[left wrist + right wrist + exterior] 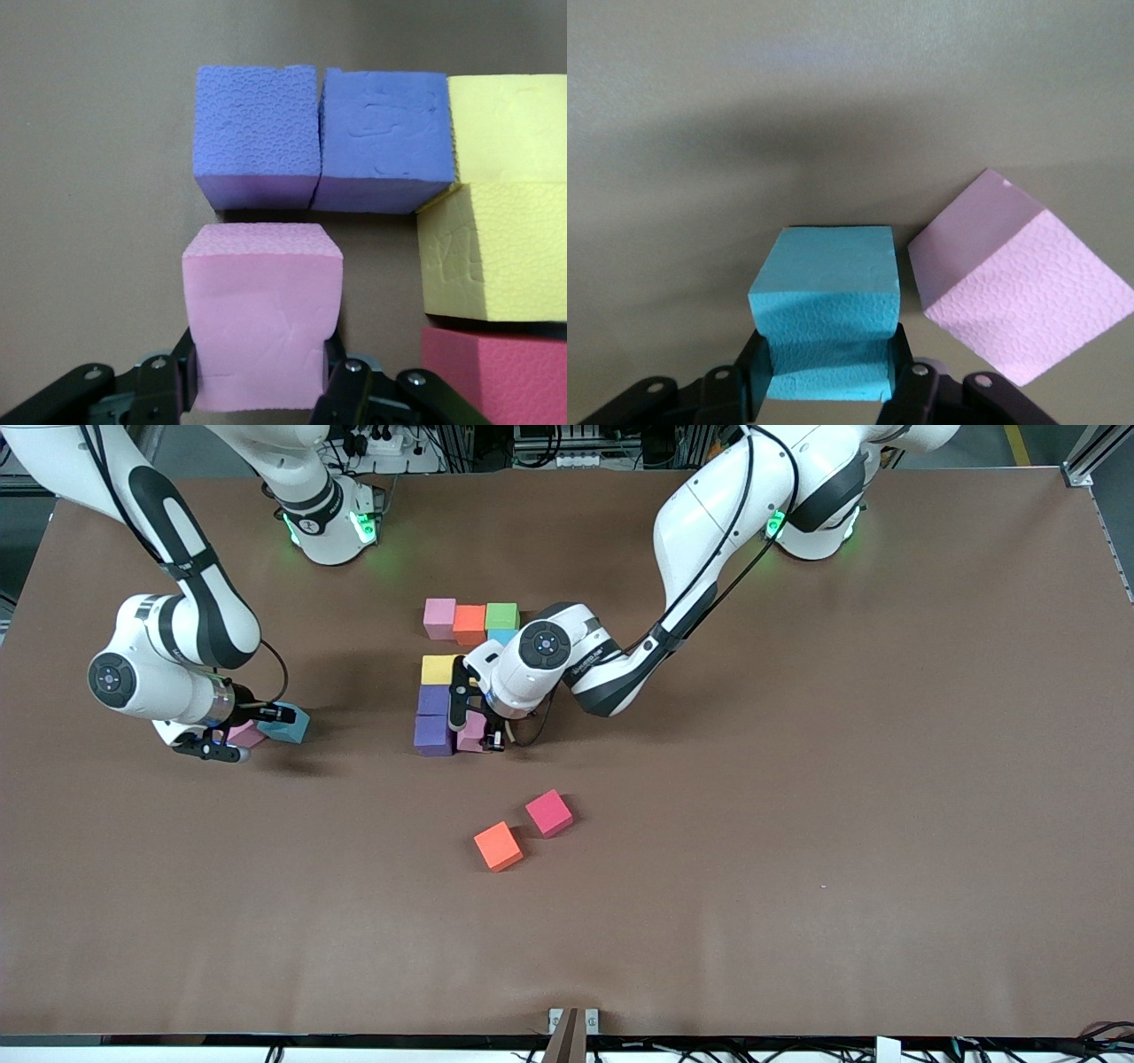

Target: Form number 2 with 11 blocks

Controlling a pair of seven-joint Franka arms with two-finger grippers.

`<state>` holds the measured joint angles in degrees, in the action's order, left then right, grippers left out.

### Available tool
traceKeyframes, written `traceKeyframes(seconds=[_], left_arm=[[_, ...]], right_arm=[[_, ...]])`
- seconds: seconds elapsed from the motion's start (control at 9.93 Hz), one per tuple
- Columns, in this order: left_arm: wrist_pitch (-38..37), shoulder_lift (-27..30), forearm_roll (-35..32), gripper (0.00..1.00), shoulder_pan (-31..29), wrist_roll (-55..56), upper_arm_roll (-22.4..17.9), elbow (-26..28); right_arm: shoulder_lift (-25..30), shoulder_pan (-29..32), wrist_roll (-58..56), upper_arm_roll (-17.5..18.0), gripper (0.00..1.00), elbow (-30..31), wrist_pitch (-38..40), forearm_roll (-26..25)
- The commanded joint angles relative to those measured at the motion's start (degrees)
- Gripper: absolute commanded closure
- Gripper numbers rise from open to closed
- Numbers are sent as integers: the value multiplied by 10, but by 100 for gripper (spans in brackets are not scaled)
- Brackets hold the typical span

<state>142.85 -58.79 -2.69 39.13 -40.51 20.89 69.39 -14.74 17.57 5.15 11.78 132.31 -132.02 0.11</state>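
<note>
Brown desk (797, 824), half-built 2 (461, 677) at centre. My left end effector (261, 390) clamps pink cube (261, 310) beside purple pair (323, 142). Right end effector (826, 390) grips blue cube (824, 305) toward right arm's end. Foam looks light, squashy; I pinch flat sides gently.

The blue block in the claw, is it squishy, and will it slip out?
The blue block looks like soft, light foam; its sides seem pinched in by the right claw, so probably squishy. Its rough, bumpy skin should grip, so slipping seems unlikely. Flat faces mean it shouldn't roll.
</note>
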Motion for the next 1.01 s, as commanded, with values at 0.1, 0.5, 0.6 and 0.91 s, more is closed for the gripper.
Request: traceKeyframes(seconds=[0.1, 0.5, 0.6, 0.91], left_arm=[[10, -11, -4, 75, 1, -4, 1, -11], [26, -15, -4, 73, 1, -1, -1, -12], [27, -15, -4, 72, 1, -1, -1, -12], [27, -15, -4, 67, 1, -1, -1, -11]], right_arm=[[6, -13, 5, -6, 100, -34, 46, 10], [6, -21, 12, -6, 100, -35, 47, 10], [6, -21, 12, -6, 100, -35, 47, 10], [6, -21, 12, -6, 100, -35, 47, 10]])
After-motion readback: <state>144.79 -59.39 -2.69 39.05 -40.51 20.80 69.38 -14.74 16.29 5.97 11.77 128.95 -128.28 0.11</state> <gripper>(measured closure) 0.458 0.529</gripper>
